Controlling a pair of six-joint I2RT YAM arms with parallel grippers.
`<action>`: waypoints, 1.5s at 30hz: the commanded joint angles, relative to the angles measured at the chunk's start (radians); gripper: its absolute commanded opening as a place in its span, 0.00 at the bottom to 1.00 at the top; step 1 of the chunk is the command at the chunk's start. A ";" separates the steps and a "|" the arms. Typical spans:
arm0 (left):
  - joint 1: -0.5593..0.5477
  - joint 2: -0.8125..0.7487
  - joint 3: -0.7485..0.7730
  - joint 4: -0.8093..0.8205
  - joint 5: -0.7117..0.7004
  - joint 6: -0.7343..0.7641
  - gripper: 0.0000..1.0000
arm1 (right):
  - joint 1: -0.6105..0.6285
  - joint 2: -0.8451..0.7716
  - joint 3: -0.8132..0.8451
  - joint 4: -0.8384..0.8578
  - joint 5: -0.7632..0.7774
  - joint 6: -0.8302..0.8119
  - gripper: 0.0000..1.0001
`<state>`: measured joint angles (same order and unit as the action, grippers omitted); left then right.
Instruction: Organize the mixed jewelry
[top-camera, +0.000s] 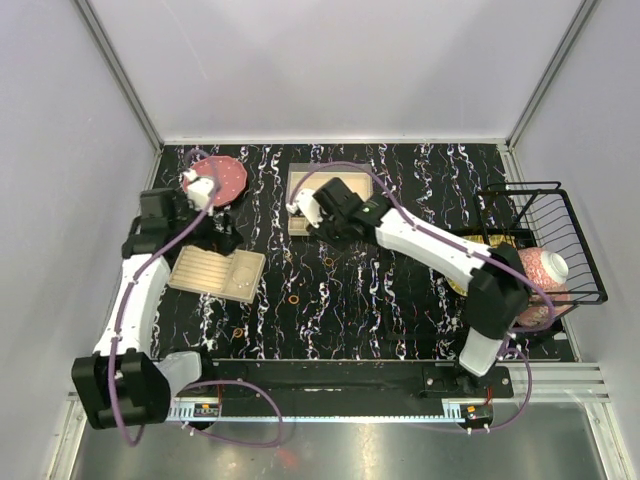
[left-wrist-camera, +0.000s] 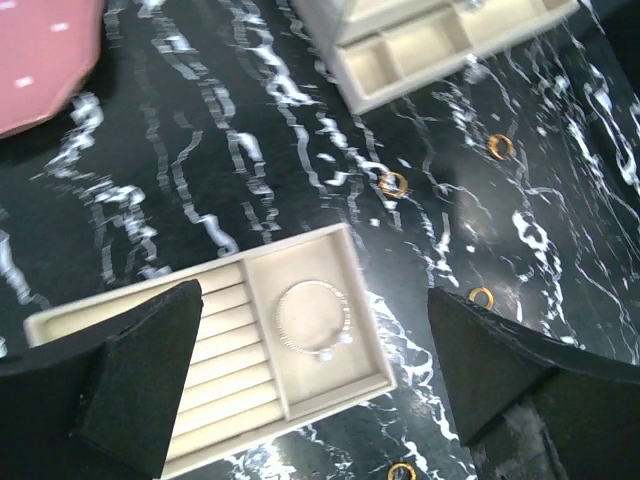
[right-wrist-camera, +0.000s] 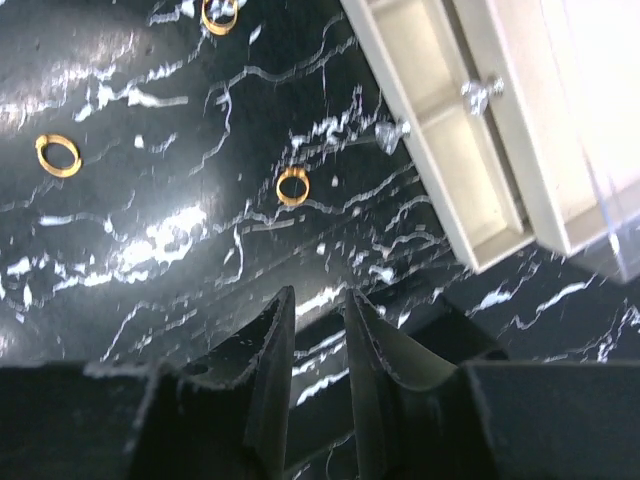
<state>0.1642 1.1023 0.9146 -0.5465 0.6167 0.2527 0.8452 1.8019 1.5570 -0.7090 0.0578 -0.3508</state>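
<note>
Several small orange-gold rings lie loose on the black tabletop (top-camera: 400, 300), among them one in mid-table (top-camera: 295, 297) and another (top-camera: 328, 262). The left wrist view shows rings (left-wrist-camera: 393, 183) (left-wrist-camera: 481, 296) and a thin silvery bracelet (left-wrist-camera: 312, 320) in the beige tray's (left-wrist-camera: 230, 410) square compartment. My left gripper (left-wrist-camera: 313, 293) is open and empty, high above the tray. My right gripper (right-wrist-camera: 318, 300) hovers over the table by the jewelry box (right-wrist-camera: 560, 120). Its jaws stand a narrow gap apart with nothing between them. A gold ring (right-wrist-camera: 292, 186) lies just ahead of it.
The beige tray (top-camera: 217, 272) lies at the left. The box (top-camera: 330, 185) has a drawer pulled out (right-wrist-camera: 450, 130). A pink plate (top-camera: 222, 176) sits at the back left. A black wire basket (top-camera: 548, 235) stands at the right beside a pink-white object (top-camera: 545, 272).
</note>
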 joint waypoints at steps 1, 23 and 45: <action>-0.225 0.042 0.055 0.010 -0.202 0.010 0.98 | -0.023 -0.173 -0.132 0.112 -0.041 0.021 0.32; -0.548 0.493 0.159 0.154 -0.460 -0.010 0.76 | -0.133 -0.374 -0.403 0.284 -0.150 -0.014 0.28; -0.618 0.657 0.225 0.181 -0.566 -0.023 0.51 | -0.153 -0.400 -0.462 0.339 -0.179 -0.014 0.24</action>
<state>-0.4450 1.7451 1.1000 -0.3946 0.0906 0.2352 0.7021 1.4384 1.1046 -0.4114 -0.0998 -0.3592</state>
